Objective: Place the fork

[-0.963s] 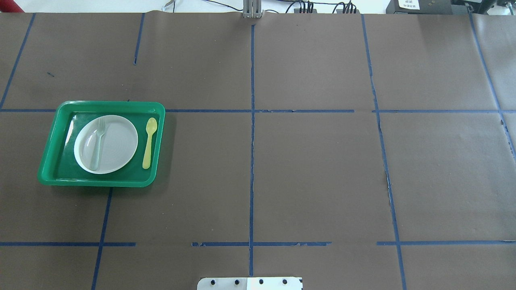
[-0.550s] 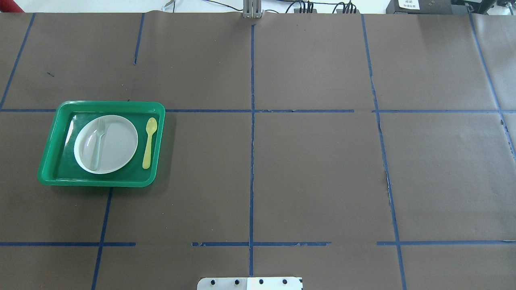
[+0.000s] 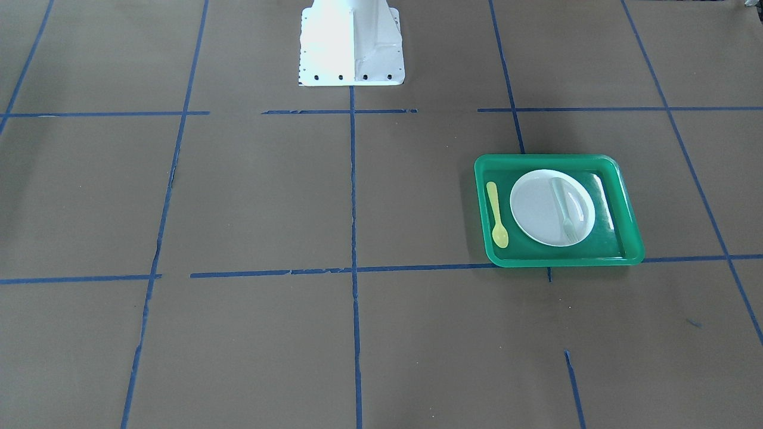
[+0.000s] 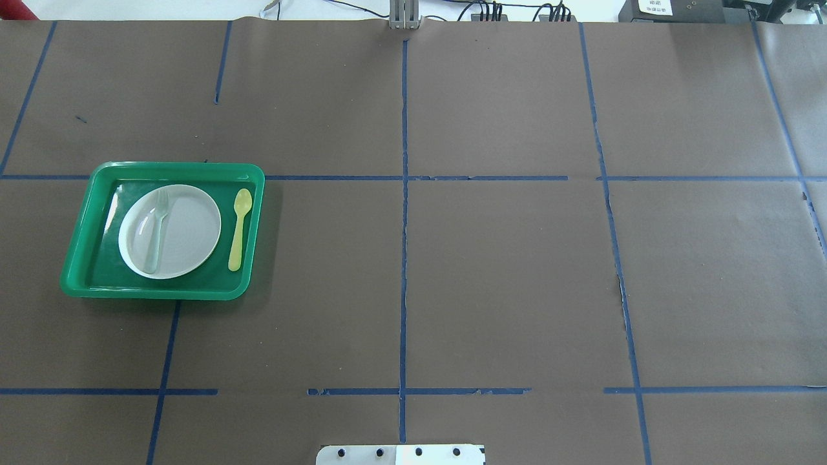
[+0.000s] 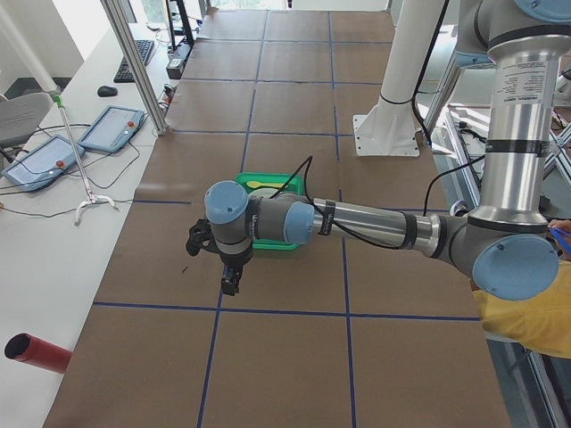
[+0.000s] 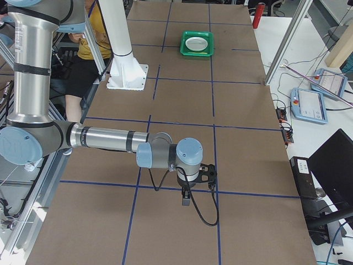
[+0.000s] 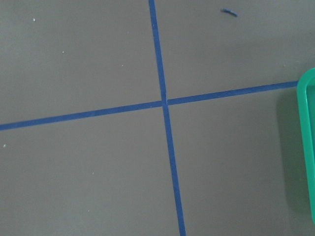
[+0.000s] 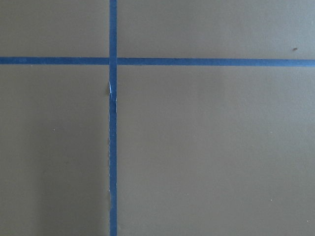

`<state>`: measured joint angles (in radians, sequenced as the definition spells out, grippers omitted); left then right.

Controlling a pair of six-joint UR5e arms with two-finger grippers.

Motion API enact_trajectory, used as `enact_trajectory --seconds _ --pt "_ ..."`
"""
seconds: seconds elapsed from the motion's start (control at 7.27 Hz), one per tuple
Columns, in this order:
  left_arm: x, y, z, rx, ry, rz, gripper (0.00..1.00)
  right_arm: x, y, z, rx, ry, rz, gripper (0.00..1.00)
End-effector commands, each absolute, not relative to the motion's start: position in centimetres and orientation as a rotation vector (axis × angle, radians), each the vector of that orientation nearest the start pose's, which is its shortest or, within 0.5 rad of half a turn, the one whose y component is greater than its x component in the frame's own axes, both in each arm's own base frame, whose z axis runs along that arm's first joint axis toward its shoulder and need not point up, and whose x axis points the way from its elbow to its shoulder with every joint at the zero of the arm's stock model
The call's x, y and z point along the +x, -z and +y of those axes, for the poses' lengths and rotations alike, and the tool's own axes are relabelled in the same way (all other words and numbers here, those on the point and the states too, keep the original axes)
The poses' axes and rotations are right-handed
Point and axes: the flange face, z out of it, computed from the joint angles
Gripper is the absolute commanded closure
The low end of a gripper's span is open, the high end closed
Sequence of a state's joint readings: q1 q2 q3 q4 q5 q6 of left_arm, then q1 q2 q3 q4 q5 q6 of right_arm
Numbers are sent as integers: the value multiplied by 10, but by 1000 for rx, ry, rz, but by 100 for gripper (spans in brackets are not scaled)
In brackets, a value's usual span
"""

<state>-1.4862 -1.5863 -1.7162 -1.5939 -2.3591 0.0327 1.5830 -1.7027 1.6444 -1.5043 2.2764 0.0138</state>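
Observation:
The pale whitish-green fork [image 4: 157,226] lies on the left part of a white plate [image 4: 187,232] inside a green tray [image 4: 161,166], tines toward the far side. It also shows in the front-facing view [image 3: 563,205]. My left gripper [image 5: 230,283] shows only in the exterior left view, hanging above the table beside the tray; I cannot tell if it is open or shut. My right gripper [image 6: 186,199] shows only in the exterior right view, far from the tray [image 6: 197,43]; I cannot tell its state either.
A yellow spoon [image 4: 240,229] lies in the tray right of the plate. Blue tape lines cross the brown table cover. The white robot base [image 3: 350,44] stands at the table's near middle. The tray's edge [image 7: 307,147] shows in the left wrist view.

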Motion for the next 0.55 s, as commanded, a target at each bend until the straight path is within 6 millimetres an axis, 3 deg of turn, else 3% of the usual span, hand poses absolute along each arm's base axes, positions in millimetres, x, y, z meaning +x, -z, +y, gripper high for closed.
enact_trajectory --seconds 0.0,0.41 --pt "75 -518 -506 201 -186 857 0 74 -682 -435 7 -22 -706 0" --pt "217 -483 -472 143 -44 932 0 74 -682 -435 7 -22 -706 0"
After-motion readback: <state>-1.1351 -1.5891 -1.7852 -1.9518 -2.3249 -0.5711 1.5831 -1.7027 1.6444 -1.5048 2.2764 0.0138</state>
